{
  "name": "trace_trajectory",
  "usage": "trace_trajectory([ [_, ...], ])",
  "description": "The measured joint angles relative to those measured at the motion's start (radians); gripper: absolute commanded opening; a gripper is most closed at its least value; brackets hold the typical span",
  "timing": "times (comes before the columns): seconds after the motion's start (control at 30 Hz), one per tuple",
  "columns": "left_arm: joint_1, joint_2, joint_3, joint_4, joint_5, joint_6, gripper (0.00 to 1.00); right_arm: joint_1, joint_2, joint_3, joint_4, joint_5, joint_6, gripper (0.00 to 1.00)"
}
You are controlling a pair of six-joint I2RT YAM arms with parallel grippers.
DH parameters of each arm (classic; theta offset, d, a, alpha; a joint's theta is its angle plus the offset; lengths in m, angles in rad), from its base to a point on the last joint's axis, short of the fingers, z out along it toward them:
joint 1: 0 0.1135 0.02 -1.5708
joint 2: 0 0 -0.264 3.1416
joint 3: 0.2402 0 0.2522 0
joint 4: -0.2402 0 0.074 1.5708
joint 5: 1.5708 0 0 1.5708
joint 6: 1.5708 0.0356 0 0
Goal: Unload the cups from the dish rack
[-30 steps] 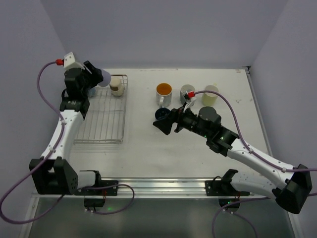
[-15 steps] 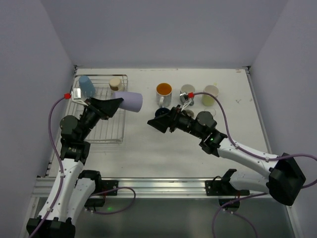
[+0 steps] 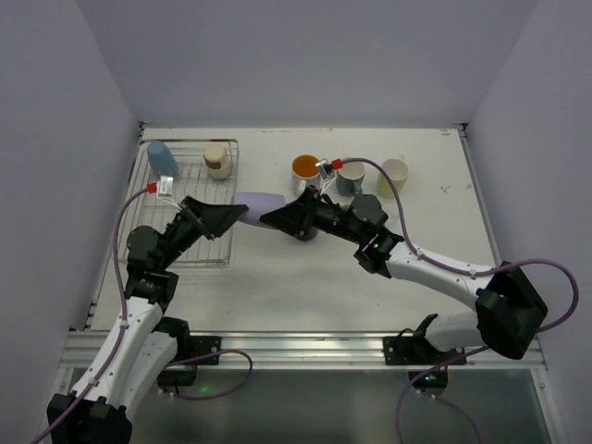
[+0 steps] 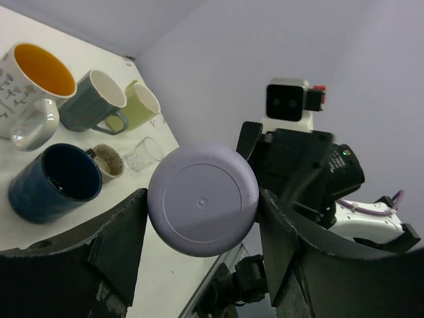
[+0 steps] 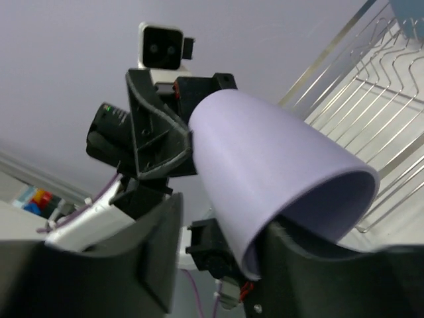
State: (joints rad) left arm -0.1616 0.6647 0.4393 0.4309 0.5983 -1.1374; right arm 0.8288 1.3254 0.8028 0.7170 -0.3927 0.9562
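Observation:
A lavender cup (image 3: 262, 200) (image 4: 202, 199) (image 5: 265, 152) hangs on its side above the table, just right of the dish rack (image 3: 199, 185) (image 5: 371, 99). My left gripper (image 3: 242, 211) (image 4: 202, 202) is shut on its base end, with a finger on each side. My right gripper (image 3: 274, 218) (image 5: 222, 218) is at the cup's open mouth. One finger sits inside the rim and the other stands a small gap off the outer wall. A light blue cup (image 3: 161, 157) and a beige cup (image 3: 216, 159) stand at the rack's far end.
Several cups stand on the table right of the rack: an orange-inside mug (image 3: 306, 169) (image 4: 33, 73), a grey mug (image 3: 351, 178) (image 4: 96, 99), a yellow-green cup (image 3: 395, 173) (image 4: 139, 106), a navy mug (image 4: 56, 182) and a clear glass (image 4: 142, 152). My right arm reaches over the navy mug.
My left arm has carried the lavender cup off the rack's far end, rightward and nearer. My right gripper has moved left to the cup's mouth and its jaws have narrowed.

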Motion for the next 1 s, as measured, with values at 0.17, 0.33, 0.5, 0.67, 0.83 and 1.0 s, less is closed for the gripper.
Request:
trace_trajectory([
  [0.17,-0.009,0.0,-0.002,-0.011,-0.001,-0.009,0.76,0.002,0.048,0.027,0.021,-0.023,0.025,0.01],
  [0.33,-0.016,-0.002,0.137,-0.282,-0.091,0.209,1.0,0.008,0.01,0.037,-0.142,0.01,-0.046,0.0],
  [0.5,-0.016,-0.056,0.288,-0.508,-0.273,0.458,1.0,0.007,-0.084,0.04,-0.497,0.074,-0.201,0.0],
  [0.67,-0.016,-0.092,0.318,-0.658,-0.455,0.645,1.0,0.021,-0.088,0.121,-0.893,0.177,-0.365,0.0],
  [0.83,-0.016,-0.087,0.275,-0.748,-0.584,0.735,1.0,0.113,0.077,0.306,-1.205,0.353,-0.488,0.0],
  [1.0,-0.016,-0.069,0.234,-0.792,-0.654,0.767,1.0,0.201,0.241,0.391,-1.329,0.464,-0.542,0.01],
])
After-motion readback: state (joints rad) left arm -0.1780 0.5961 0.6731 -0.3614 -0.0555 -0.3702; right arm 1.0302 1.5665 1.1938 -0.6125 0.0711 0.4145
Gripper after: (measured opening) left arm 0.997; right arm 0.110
